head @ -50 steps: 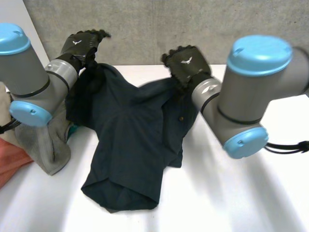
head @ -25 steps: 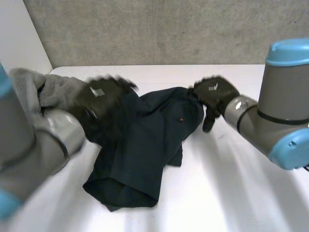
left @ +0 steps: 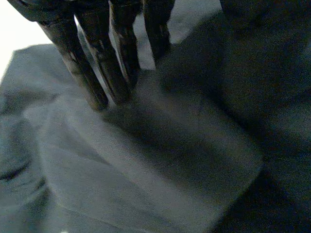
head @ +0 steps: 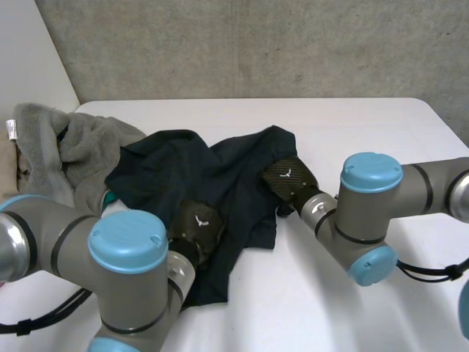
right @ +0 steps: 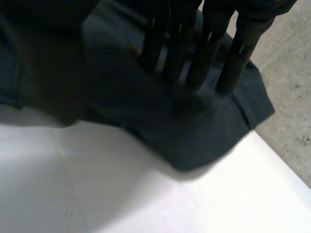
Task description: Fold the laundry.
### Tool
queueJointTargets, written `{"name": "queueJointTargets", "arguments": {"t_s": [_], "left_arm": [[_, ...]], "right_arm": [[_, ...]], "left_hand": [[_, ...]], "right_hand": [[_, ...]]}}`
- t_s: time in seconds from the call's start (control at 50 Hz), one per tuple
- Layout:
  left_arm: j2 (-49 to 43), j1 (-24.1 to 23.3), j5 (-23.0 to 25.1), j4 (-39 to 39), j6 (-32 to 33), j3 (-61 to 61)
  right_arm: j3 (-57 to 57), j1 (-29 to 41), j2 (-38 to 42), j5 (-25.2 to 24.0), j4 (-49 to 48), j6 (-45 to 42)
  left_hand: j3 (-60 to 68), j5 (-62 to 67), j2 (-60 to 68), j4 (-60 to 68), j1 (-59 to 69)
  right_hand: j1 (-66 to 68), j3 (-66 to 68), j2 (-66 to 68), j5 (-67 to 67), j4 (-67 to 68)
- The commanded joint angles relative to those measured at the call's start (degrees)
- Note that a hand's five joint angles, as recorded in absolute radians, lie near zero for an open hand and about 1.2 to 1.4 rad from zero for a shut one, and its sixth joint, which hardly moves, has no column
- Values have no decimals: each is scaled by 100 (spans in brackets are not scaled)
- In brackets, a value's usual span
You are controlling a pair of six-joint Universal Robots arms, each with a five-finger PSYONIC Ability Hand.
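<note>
A dark navy garment (head: 220, 172) lies crumpled on the white table (head: 352, 308), a bit left of the middle. My left hand (head: 196, 226) rests on the near middle part of it; in the left wrist view its fingers (left: 92, 63) are straight, with their tips pressed into a fold of the navy cloth (left: 146, 170). My right hand (head: 288, 178) sits at the garment's right edge. Its fingers (right: 233, 53) are straight too, tips down on the cloth (right: 204, 136) close to a corner that lies flat on the table (right: 146, 204). Neither hand shows a pinch.
A grey fleece piece (head: 58, 147) is heaped at the table's left, touching the navy garment, with a beige cloth (head: 6, 165) beyond it. Both arms' elbows, left (head: 128, 246) and right (head: 370, 176), hang low over the near table. A concrete wall (head: 256, 44) stands behind.
Both hands have swung from the garment's far edge toward me and come down on the cloth. The garment has dropped, and the grey fleece now lies uncovered.
</note>
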Motion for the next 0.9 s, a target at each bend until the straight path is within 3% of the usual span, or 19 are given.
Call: {"name": "queueJointTargets", "arguments": {"t_s": [0.02, 0.1, 0.2, 0.34, 0.44, 0.54, 0.66, 0.82, 0.9], "left_arm": [[554, 204, -172, 363, -77, -124], [1143, 292, -198, 276, -253, -90], [2274, 687, -76, -109, -656, 191], [3384, 1215, 241, -1059, -1245, 1052], [3763, 1794, 487, -2035, -2176, 1852], [3737, 2295, 1074, -2799, -3125, 2073], [2965, 2472, 1752, -3012, -3548, 1792], [1269, 2542, 1630, -2704, -3522, 2125], [645, 2586, 1586, -2459, -3514, 2992]], "right_arm": [[-272, 147, 230, 50, -314, 10], [-395, 138, -24, 225, -165, 89], [-570, -11, -1181, 419, 396, 457], [-1185, -99, -2484, 130, 1416, 590], [-1888, -248, -3100, -55, 2286, 547], [-2153, -363, -3189, -257, 2945, 520], [-1837, -196, -2908, -433, 3167, 415], [-1722, -91, -1906, -30, 2746, 248], [-2098, -12, -1344, 549, 1896, 265]], "left_hand": [[3193, 3252, 3189, 3167, 3018], [3193, 3252, 3189, 3167, 3018], [3193, 3252, 3189, 3167, 3018], [3193, 3252, 3189, 3167, 3018], [3193, 3252, 3189, 3167, 3018], [3193, 3252, 3189, 3167, 3018], [3193, 3252, 3189, 3167, 3018], [3193, 3252, 3189, 3167, 3018], [3193, 3252, 3189, 3167, 3018]], "right_hand": [[3783, 3858, 3827, 3861, 3860], [3783, 3858, 3827, 3861, 3860], [3783, 3858, 3827, 3861, 3860], [3783, 3858, 3827, 3861, 3860], [3783, 3858, 3827, 3861, 3860], [3783, 3858, 3827, 3861, 3860], [3783, 3858, 3827, 3861, 3860], [3783, 3858, 3827, 3861, 3860], [3783, 3858, 3827, 3861, 3860]]}}
